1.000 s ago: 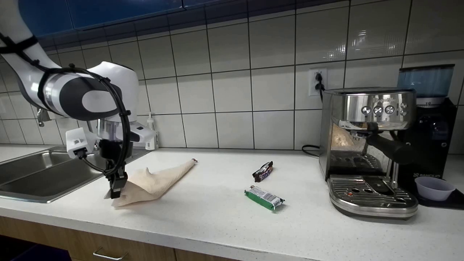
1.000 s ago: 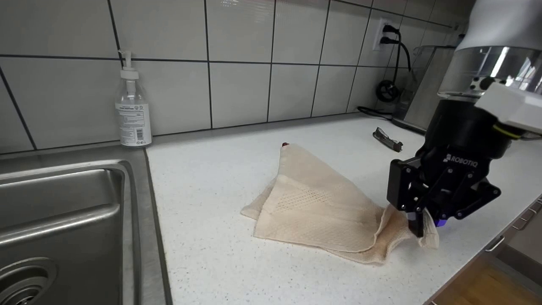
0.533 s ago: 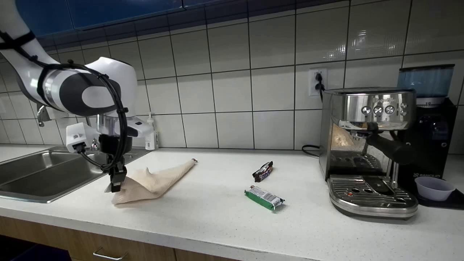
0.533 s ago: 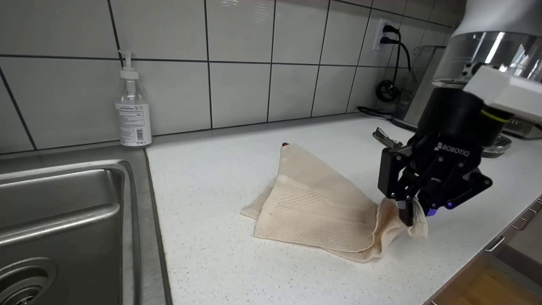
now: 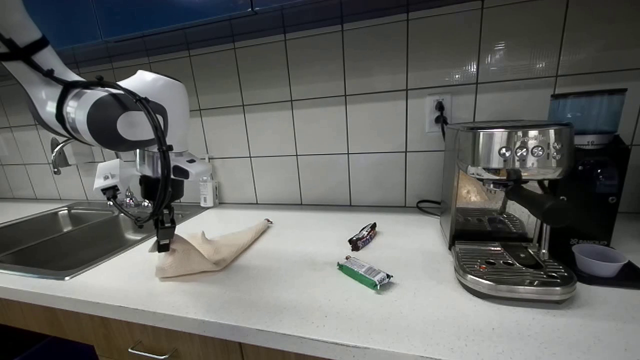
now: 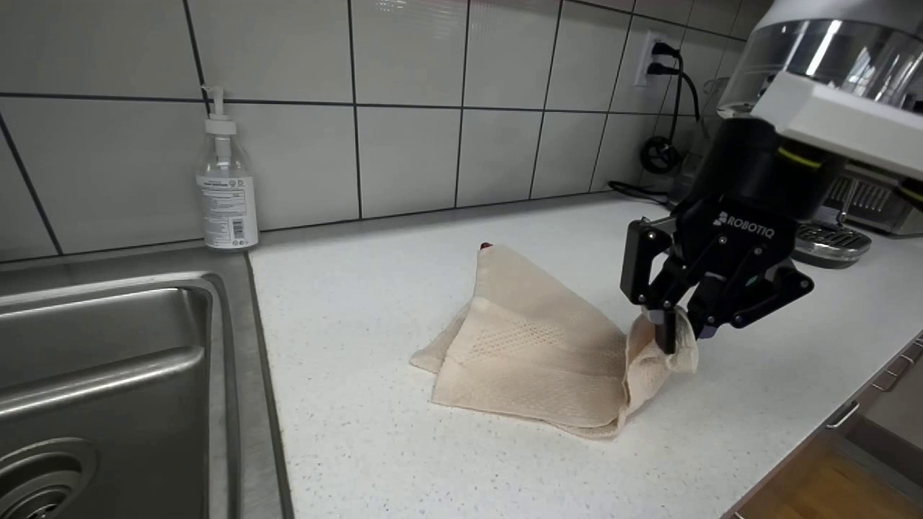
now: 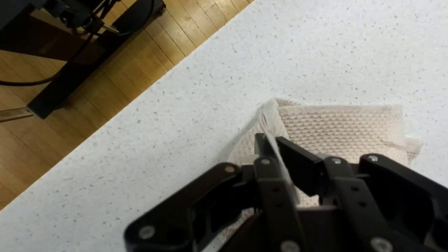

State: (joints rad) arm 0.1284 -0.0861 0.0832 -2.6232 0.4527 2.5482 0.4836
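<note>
The cloth (image 6: 533,346) trails below the claw (image 7: 271,142), one edge seemingly pinched.

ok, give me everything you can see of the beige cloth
The beige cloth has a woven-looking texture with a patterned patch, lies folded in layers and tapers toward a tip where a dark-red bit shows, unidentified. Most rests on the white countertop, apart from the sink; one edge is lifted, pinched in the gripper.
</note>
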